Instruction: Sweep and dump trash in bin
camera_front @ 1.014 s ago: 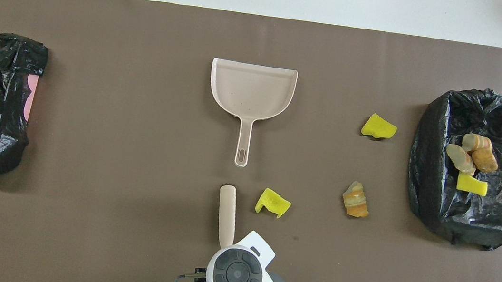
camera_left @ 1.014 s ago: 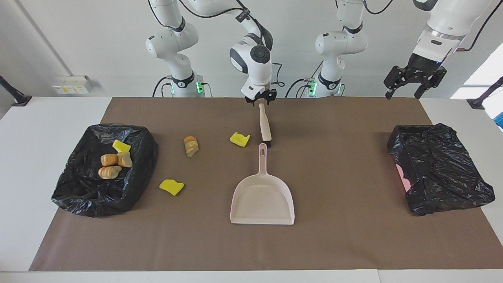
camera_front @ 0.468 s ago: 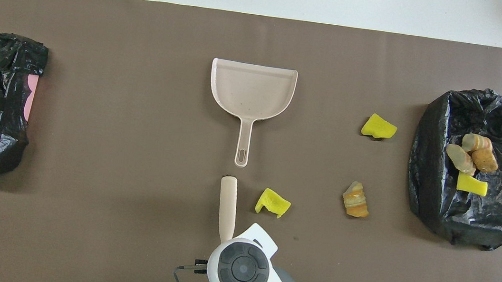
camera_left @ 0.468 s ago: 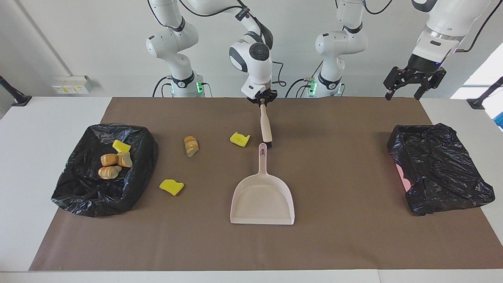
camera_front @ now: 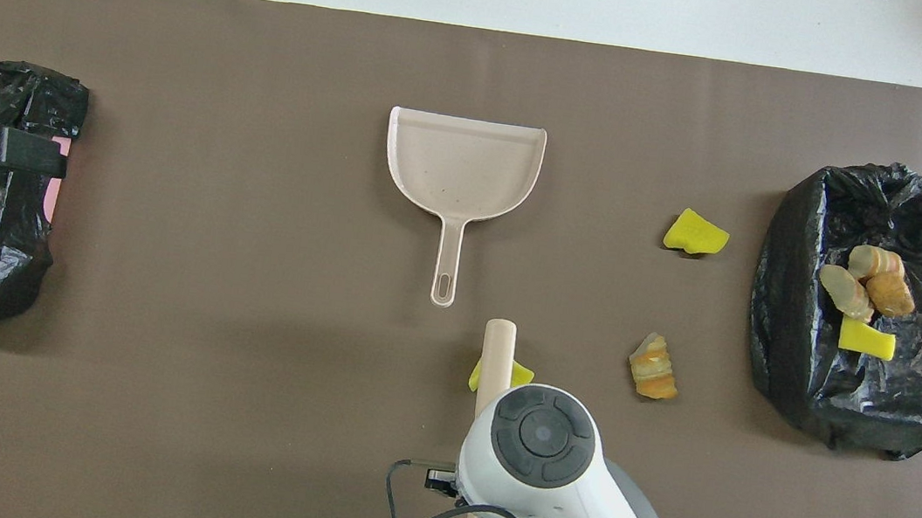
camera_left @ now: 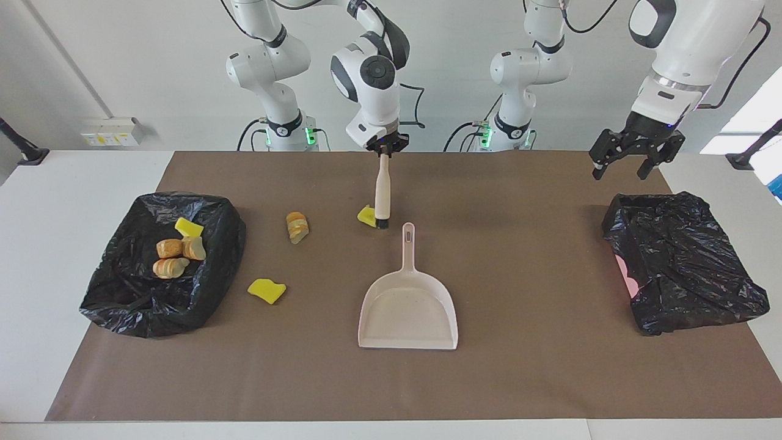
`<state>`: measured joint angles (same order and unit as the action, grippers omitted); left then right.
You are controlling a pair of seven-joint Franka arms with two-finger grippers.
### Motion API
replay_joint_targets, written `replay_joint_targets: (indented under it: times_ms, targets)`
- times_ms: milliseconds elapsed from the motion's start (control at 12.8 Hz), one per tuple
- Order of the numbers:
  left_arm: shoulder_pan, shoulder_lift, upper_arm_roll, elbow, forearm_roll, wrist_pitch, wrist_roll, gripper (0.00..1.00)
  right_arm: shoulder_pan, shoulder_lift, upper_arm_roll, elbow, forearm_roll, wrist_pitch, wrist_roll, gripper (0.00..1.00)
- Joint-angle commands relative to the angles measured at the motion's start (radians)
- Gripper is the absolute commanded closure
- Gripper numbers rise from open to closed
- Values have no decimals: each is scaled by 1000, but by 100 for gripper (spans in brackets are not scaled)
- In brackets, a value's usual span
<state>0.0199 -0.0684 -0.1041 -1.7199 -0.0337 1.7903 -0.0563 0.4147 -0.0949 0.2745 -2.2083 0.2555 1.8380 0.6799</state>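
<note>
My right gripper [camera_left: 383,150] is shut on the handle of the beige brush [camera_left: 382,192] and holds it roughly level. The dark bristles are in the air above a yellow trash scrap [camera_left: 366,215]. In the overhead view the brush handle [camera_front: 497,356] covers part of that scrap [camera_front: 521,375]. A bread chunk [camera_left: 297,227] and another yellow scrap [camera_left: 267,290] lie loose on the mat. The beige dustpan [camera_left: 408,305] lies flat, its handle end close to the brush. My left gripper [camera_left: 630,166] is open and hangs in the air over the black bag [camera_left: 684,263] at the left arm's end.
A bin lined with a black bag [camera_left: 122,299] stands at the right arm's end. It holds bread pieces [camera_left: 174,256] and a yellow scrap [camera_left: 189,227]. A brown mat [camera_left: 519,379] covers the table.
My right gripper has carried the brush sideways toward the right arm's end, from beside the dustpan handle to above the yellow scrap. My left gripper has dropped slightly.
</note>
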Motion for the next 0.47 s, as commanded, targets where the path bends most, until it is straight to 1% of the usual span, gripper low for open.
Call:
replay_joint_targets:
  times_ms: [0,78,156,312,390]
  targets:
    - [-84,37,3,-3,5,101,-92,0,-98,-9,9,-17,-91,-61,4,100]
    - [-128,83,3,9,5,147,-150,0,-135,-5,9,-17,-131,-84,-3,100]
    - [-153,108,3,16,5,187,-178,0,-164,-3,9,-17,-184,-103,-3,100]
    - [-216,145,1,25,3,247,-188,0,-215,18,9,-5,-280,-100,-14,100]
    - [-241,175,1,26,3,294,-233,0,-246,30,11,1,-320,-88,-57,100]
